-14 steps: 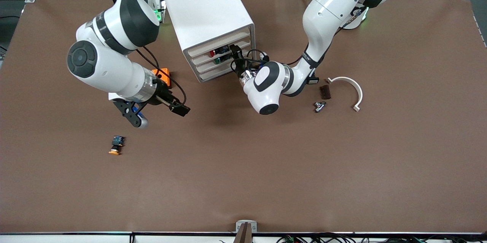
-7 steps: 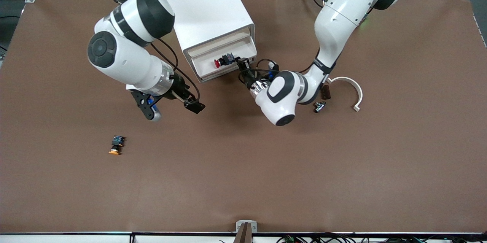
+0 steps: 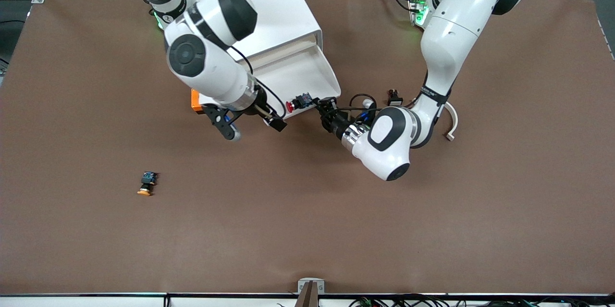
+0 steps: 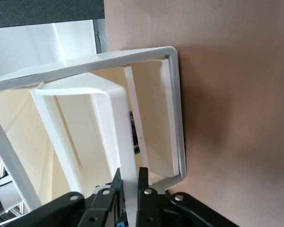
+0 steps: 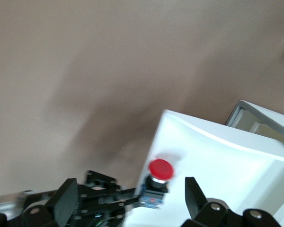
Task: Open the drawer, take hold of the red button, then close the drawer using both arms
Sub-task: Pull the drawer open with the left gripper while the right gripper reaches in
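Red marks the cap of the button (image 3: pixel 298 104), which lies on its side in the drawer (image 3: pixel 307 74), right against the front lip (image 4: pixel 124 142). The drawer stands drawn well out of the white cabinet (image 3: pixel 259 9). In the front view the button's long axis runs roughly along the nine-to-three line. Its cap points to nine o'clock, toward the right arm's end of the table, and its black-and-blue body points to three.

The left gripper (image 3: pixel 327 109) sits just beside the button at about four o'clock from it. It is clenched on the drawer's front lip, and the left wrist view shows both fingers pinching the thin white edge. It is the nearer claw, but it is occupied.

The right gripper (image 3: pixel 252 123) hangs over the table just off the drawer's front corner, with its fingers (image 5: pixel 66 201) spread wide and grasping nothing. From it the button lies at about two o'clock, near but not touching. Its wrist camera shows the red cap between the spread fingers. Judging by this, the grab falls to the right arm. It would need a short reach in over the lip, with the fingers closing across the button's body rather than along its length.
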Robot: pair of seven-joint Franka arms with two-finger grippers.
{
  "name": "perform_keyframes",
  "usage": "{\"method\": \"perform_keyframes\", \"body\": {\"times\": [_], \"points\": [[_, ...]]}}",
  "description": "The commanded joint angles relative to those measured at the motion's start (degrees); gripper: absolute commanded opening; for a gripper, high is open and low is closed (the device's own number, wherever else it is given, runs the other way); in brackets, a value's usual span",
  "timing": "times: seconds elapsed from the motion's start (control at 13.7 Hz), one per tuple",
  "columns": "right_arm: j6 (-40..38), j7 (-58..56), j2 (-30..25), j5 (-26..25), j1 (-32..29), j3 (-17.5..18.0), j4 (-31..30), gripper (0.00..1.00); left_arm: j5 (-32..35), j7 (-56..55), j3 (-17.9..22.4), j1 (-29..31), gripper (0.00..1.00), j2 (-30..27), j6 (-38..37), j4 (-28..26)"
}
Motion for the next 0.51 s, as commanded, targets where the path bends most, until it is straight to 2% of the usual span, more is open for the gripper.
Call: {"method": "perform_keyframes", "body": {"times": [0.0, 0.07, 0.15, 0.44], "points": [[1.4, 3.4, -0.3, -2.6, 3.0, -0.5, -1.6, 1.00, 0.0, 3.8, 0.1, 0.8, 0.42, -0.1, -0.6, 1.6], [2.5, 4.2, -0.3, -2.6, 3.9, -0.5, -2.3, 1.00, 0.0, 3.8, 0.0, 1.3, 0.74, -0.2, -0.6, 1.5], [4.1, 5.6, 0.0, -2.6, 4.2, -0.5, -3.1, 1.00, 0.2, 3.8, 0.0, 1.4, 0.99, -0.4, -0.6, 1.6], [10.7, 8.2, 0.4, -2.7, 6.2, -0.5, -8.0, 1.00, 0.2, 3.8, -0.4, 5.4, 0.99, -1.7, -4.3, 2.6]]}}
